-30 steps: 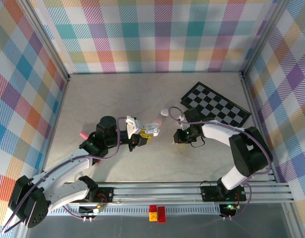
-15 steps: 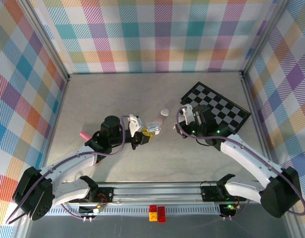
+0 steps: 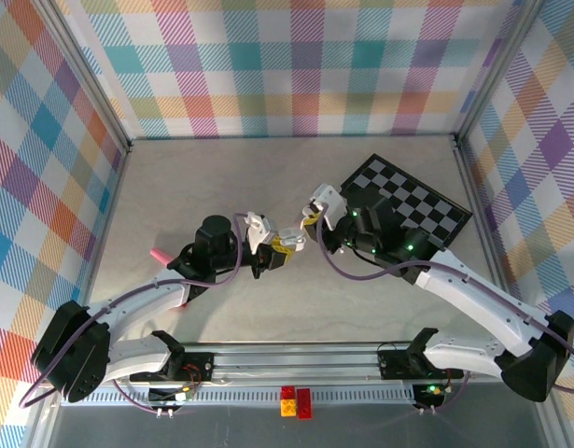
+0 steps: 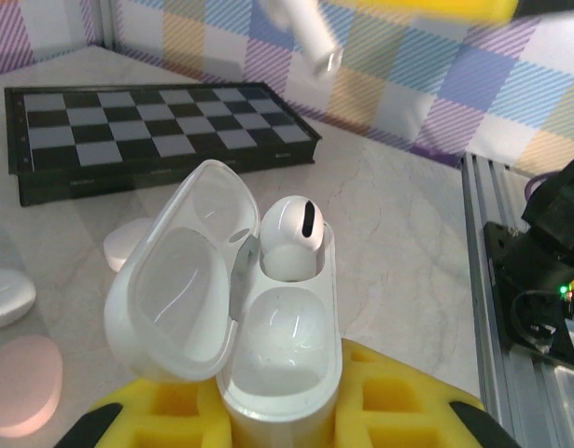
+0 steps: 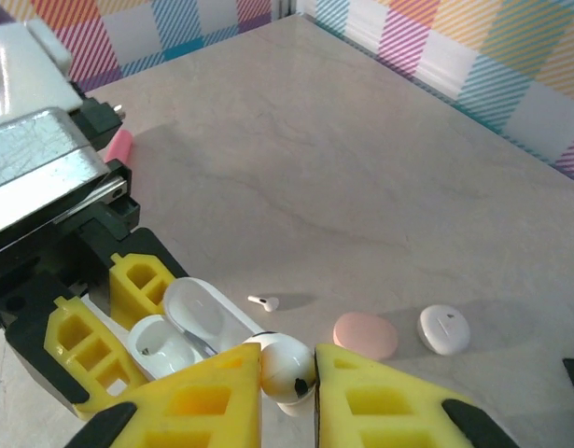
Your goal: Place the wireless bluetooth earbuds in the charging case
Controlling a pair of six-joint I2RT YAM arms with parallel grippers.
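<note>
Right fingers (image 5: 198, 397) pinch a glossy white, black-vented earbud (image 5: 285, 367).

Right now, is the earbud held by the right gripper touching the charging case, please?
Apart: the left wrist view shows open background between the held earbud and the charging case.

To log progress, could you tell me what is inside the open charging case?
One white earbud sits in one well of the charging case, its stem hidden below; the other well looks empty.

left hand (image 4: 282, 415): clamped | right hand (image 5: 287, 378): clamped | hands close together
</note>
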